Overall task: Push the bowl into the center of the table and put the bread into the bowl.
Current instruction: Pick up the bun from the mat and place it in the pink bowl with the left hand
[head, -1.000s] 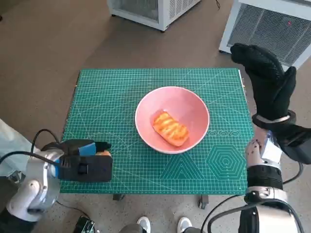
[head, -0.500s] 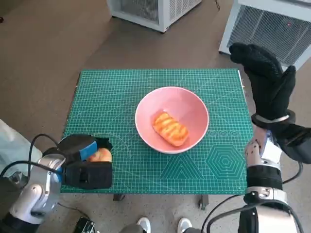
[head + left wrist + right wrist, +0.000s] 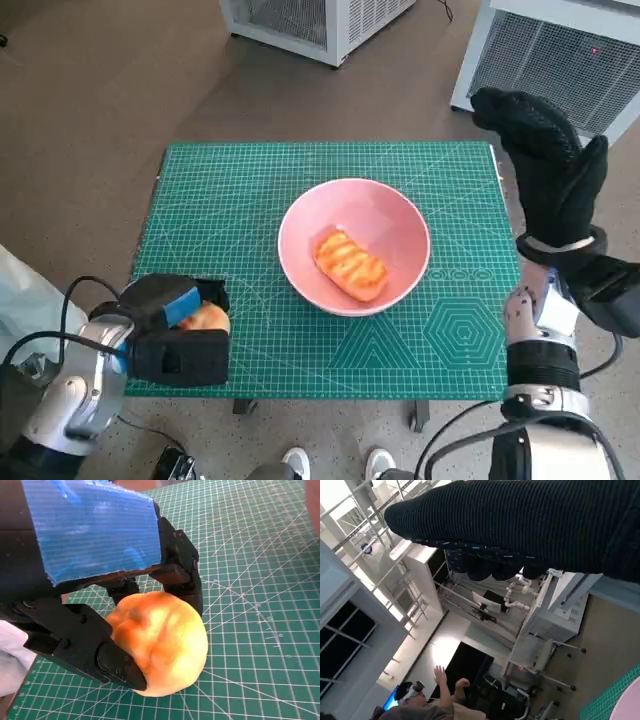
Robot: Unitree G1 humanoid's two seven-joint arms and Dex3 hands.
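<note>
A pink bowl (image 3: 400,222) sits near the middle of the green cutting mat (image 3: 240,190) with an orange glazed bread (image 3: 351,264) inside it. At the mat's near left corner my left hand (image 3: 175,320) grips a round golden bun (image 3: 207,318). In the left wrist view the black fingers (image 3: 120,666) close around the bun (image 3: 162,642), which sits just above the mat (image 3: 260,555). My right hand (image 3: 548,165), in its black glove, is raised upright beside the mat's right edge, fingers apart and holding nothing.
White metal cabinets (image 3: 560,55) stand on the floor beyond the table's far side. A person's white shoes (image 3: 335,462) show below the table's near edge. The right wrist view looks out at the room, with a person (image 3: 427,700) raising their hands.
My left hand has closed around the bun and turned so the bun shows. The bowl, its bread and my right hand have stayed put.
</note>
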